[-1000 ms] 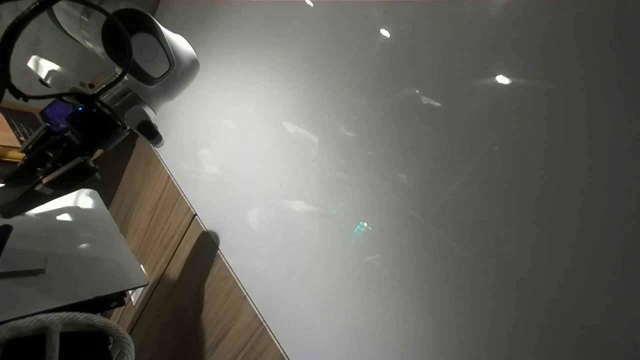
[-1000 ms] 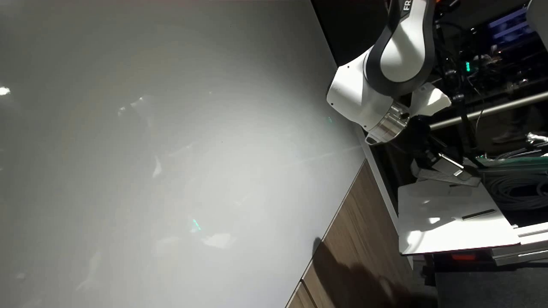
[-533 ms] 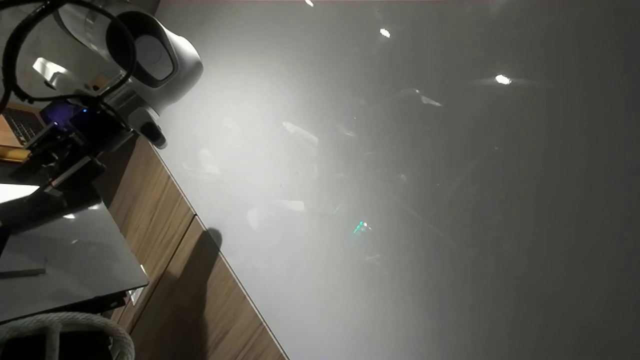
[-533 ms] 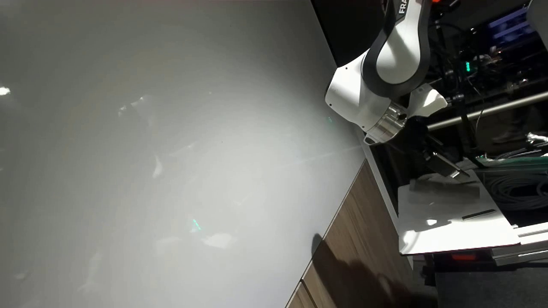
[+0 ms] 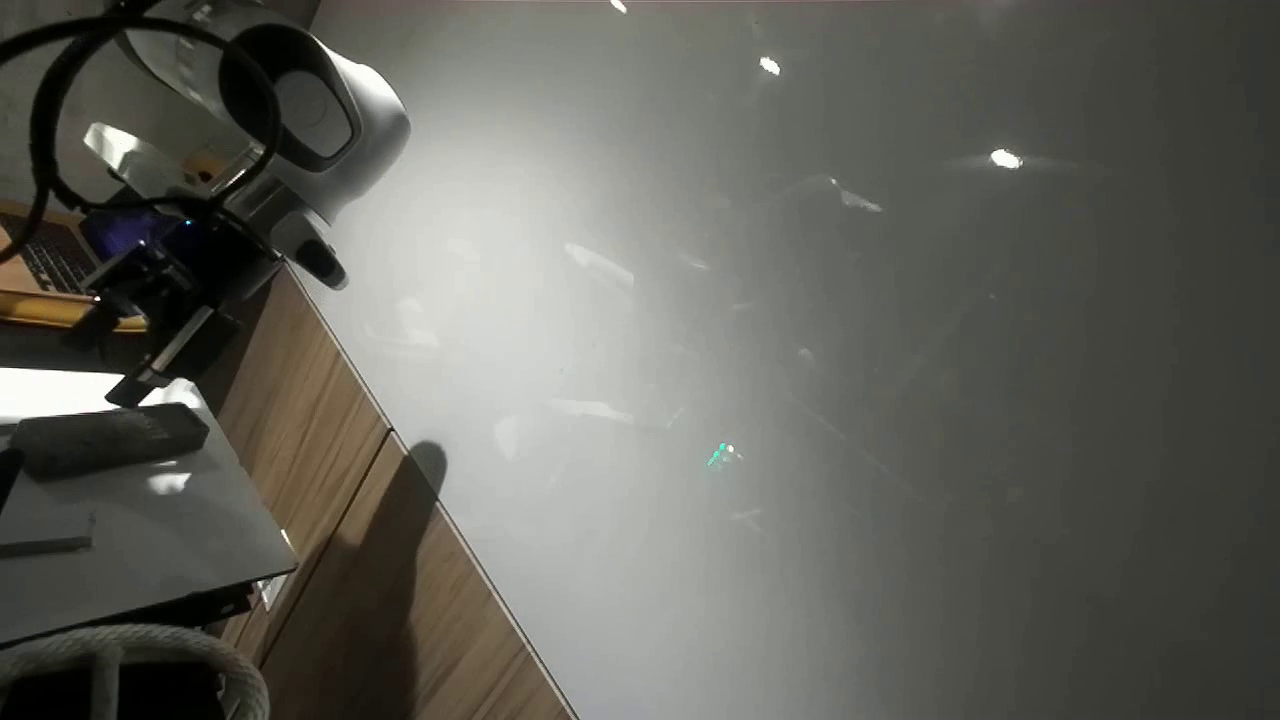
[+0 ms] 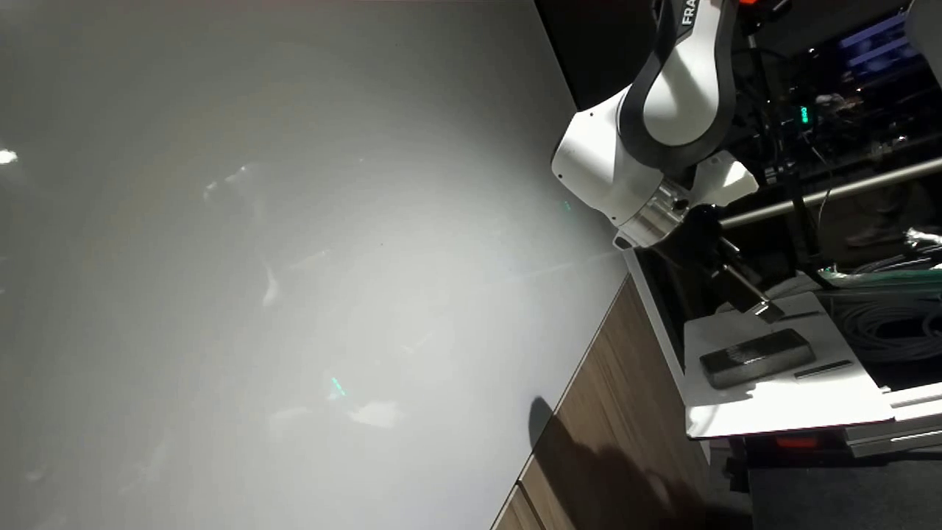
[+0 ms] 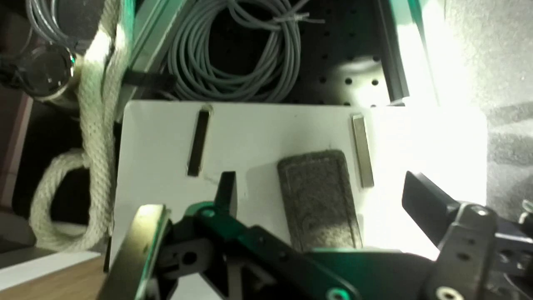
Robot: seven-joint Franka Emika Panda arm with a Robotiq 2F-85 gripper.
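Your end effector (image 7: 321, 191) stands wide, its two fingers well apart. In the wrist view the grey block (image 7: 318, 193) shows between them, lying flat on the white panel (image 7: 266, 125); the end effector's body hides the block's lower end. In an exterior view you see a sliver of panel between the fingertips (image 6: 769, 312) and the block.

Just beside the block, to its right in the wrist view, is a pale strip (image 7: 363, 152); a dark strip (image 7: 199, 143) sits farther off to its left. You can't tell whether they are bars or slots. Past the panel's left edge there you have a thick rope (image 7: 98, 158), and a coiled grey cable (image 7: 191, 58) beyond its top edge.

In both exterior views your arm (image 6: 684, 96) is beside a large glossy surface (image 6: 331, 221), edged with wood panelling (image 6: 618, 375).
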